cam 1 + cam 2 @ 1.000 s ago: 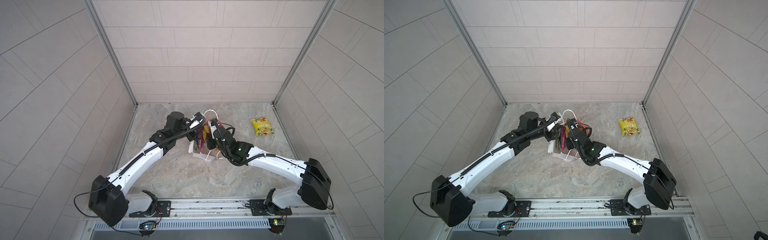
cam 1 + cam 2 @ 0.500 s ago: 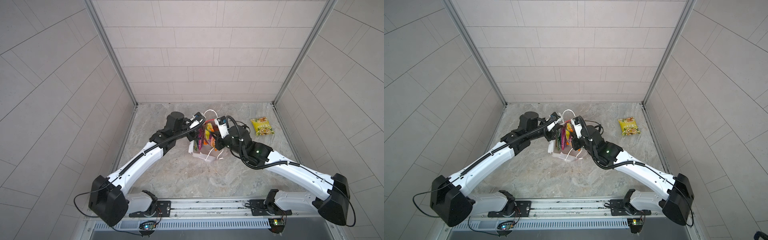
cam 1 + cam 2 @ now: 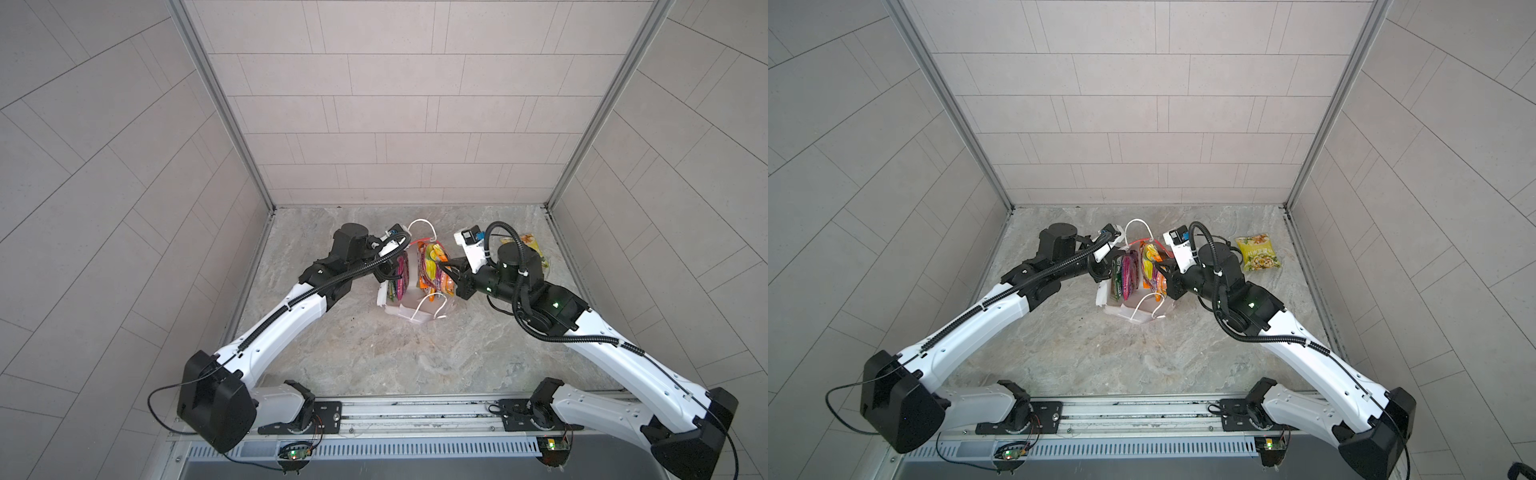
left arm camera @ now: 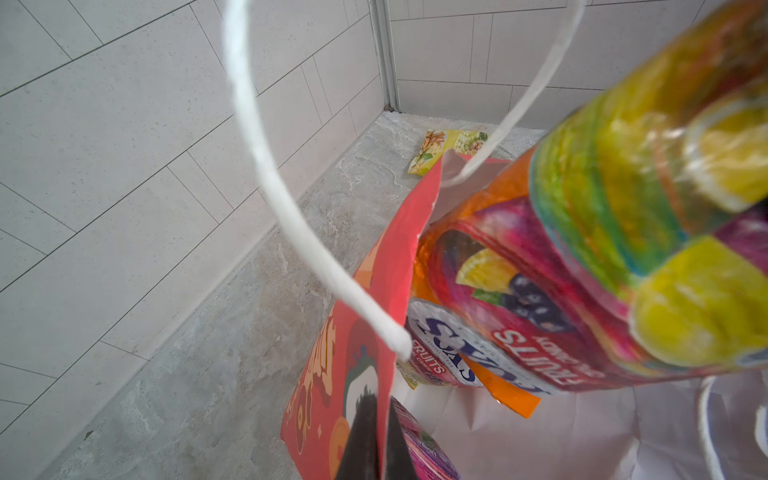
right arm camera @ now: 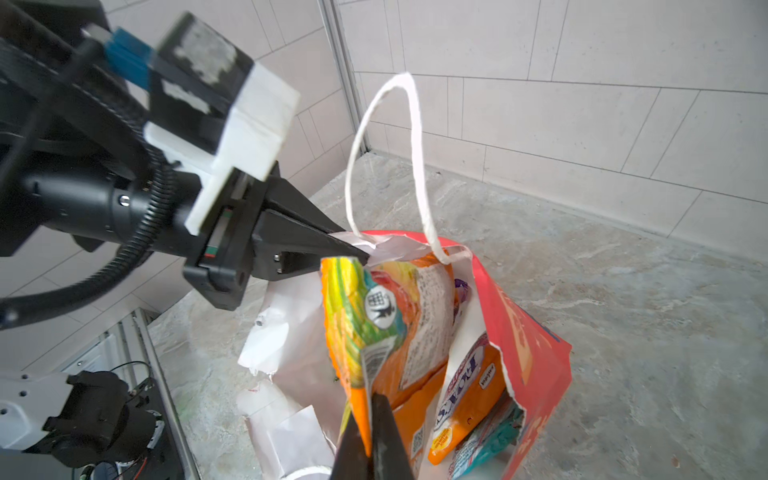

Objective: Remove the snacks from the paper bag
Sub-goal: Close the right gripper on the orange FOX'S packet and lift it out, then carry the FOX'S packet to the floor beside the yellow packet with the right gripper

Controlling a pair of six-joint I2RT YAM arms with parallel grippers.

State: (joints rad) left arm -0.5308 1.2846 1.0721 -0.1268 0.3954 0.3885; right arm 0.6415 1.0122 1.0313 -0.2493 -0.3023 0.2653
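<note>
**Both claws clamped: L on bag rim, R on a snack pkt**

Small red paper gift bag (image 5: 524, 332), white inside, stands mid-table on the grey marbled tabletop (image 3: 374, 353) between the 2 arms, w/ one side torn open. L gripper (image 5: 360, 254) is pinched tight on the bag's top rim, right by a white cord loop handle (image 5: 417, 145). In the left wrist view the red wall runs between its fingers (image 4: 361, 438).

R gripper (image 5: 370, 445) is closed hard on the orange edge of a glossy rainbow-striped plastic packet (image 5: 357, 328). That pkt stands in the bag's mouth, its far end above the rim and near the L fingertips.

Also in the bag:
- an orange "FOX'S" packet (image 5: 457, 399)
- a teal packet (image 5: 496, 434) low down
- pink-purple packets (image 3: 1128, 274) on the L arm's side

A flat yellow packet w/ a food picture (image 3: 1257, 254) lies on the table near the back R corner, well apart from the bag. In a top view it's partly hidden behind the R arm (image 3: 527, 241).
</note>
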